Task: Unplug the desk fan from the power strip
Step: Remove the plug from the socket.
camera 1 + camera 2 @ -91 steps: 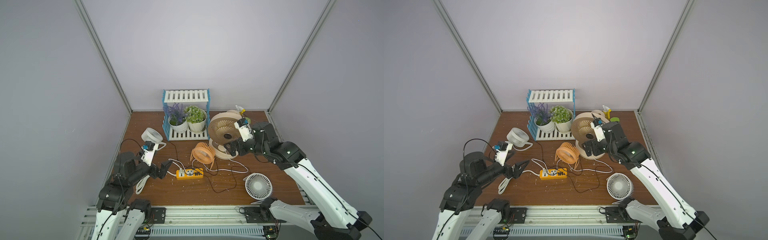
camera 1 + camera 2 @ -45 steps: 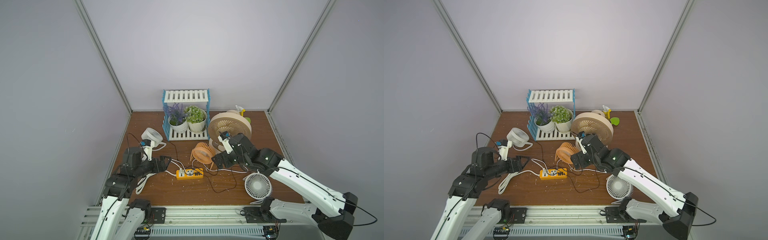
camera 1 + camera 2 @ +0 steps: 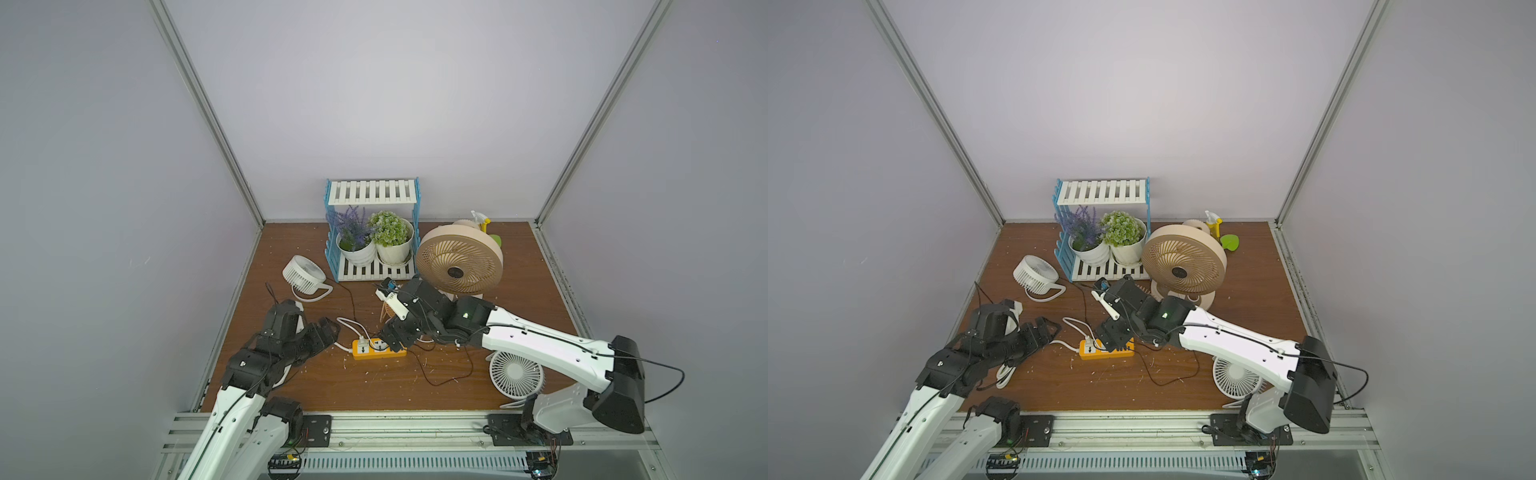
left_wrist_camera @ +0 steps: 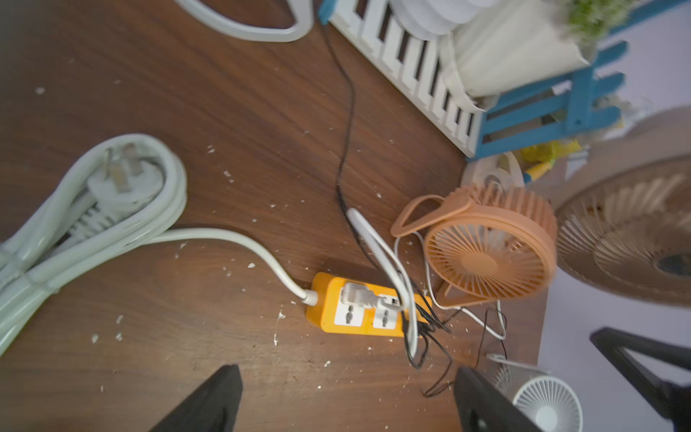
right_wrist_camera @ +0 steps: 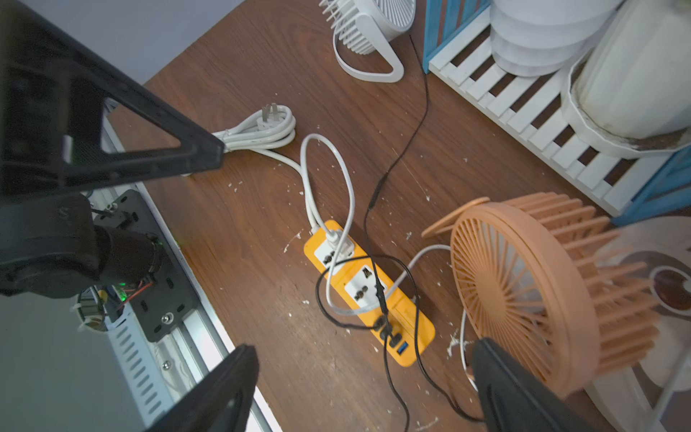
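The orange-yellow power strip (image 3: 376, 349) (image 5: 407, 318) lies flat on the brown table. A white plug (image 4: 355, 293) sits in one white socket face, and its white cord loops off toward the small orange fan (image 4: 486, 258). Black cables sit in the small ports. With the cords tangled, I cannot tell which fan is the desk fan. My right gripper (image 3: 395, 338) (image 5: 364, 348) hangs open high above the strip's port end, holding nothing. The left gripper (image 3: 328, 328) (image 4: 346, 374) is open too, a short way left of the strip and apart from it.
A big beige fan (image 3: 457, 259), a white fan at back left (image 3: 303, 272) and another at front right (image 3: 515, 374) stand around. A blue and white rack (image 3: 372, 193) with two potted plants is behind. The strip's coiled white cord (image 4: 112, 198) lies left.
My right arm has swung down and left from beside the big beige fan to high above the power strip. The left gripper has sunk toward the table.
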`<state>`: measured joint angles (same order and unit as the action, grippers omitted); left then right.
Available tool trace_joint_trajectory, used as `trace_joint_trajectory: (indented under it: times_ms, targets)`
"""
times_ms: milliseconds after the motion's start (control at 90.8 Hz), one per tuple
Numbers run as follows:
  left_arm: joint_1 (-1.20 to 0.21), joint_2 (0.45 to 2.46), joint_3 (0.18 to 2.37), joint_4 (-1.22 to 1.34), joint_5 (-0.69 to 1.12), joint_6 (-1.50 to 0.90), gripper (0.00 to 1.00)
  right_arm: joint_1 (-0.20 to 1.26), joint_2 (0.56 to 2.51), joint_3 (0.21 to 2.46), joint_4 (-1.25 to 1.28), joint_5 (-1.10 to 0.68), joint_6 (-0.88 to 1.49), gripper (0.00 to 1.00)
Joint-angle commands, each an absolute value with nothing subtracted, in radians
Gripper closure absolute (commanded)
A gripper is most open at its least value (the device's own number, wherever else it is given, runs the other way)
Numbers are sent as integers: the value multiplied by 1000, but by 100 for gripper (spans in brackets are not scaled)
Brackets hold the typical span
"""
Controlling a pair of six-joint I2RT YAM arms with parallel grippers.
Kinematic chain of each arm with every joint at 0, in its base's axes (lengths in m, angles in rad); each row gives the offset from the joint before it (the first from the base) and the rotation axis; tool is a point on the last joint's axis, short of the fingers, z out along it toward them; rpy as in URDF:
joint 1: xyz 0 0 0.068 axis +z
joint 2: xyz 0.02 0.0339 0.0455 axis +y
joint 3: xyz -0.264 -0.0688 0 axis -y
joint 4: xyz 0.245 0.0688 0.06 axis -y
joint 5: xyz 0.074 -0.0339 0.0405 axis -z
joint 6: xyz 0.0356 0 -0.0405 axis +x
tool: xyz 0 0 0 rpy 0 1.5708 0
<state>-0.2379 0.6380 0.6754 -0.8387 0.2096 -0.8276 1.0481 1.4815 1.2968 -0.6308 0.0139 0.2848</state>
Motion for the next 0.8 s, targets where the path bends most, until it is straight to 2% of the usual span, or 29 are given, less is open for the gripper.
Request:
trace_joint_trajectory:
  times_ms: [0, 187, 385, 583, 793]
  targets:
    - [-247, 627, 635, -859, 67, -983, 3, 1053, 1510, 1319, -556, 4, 338, 8]
    - [-243, 560, 520, -854, 44, -1126, 1, 1058, 1539, 1348, -480, 23, 402, 6]
    - [-244, 597, 483, -793, 165, -1102, 1, 1055, 1683, 1535, -678, -57, 382, 4]
    - [-243, 649, 424, -637, 294, -1164, 1, 1065, 1794, 1651, -774, -139, 364, 9]
    - [-244, 615, 310, -477, 319, -1321, 9, 1093, 1869, 1705, -779, -122, 344, 19]
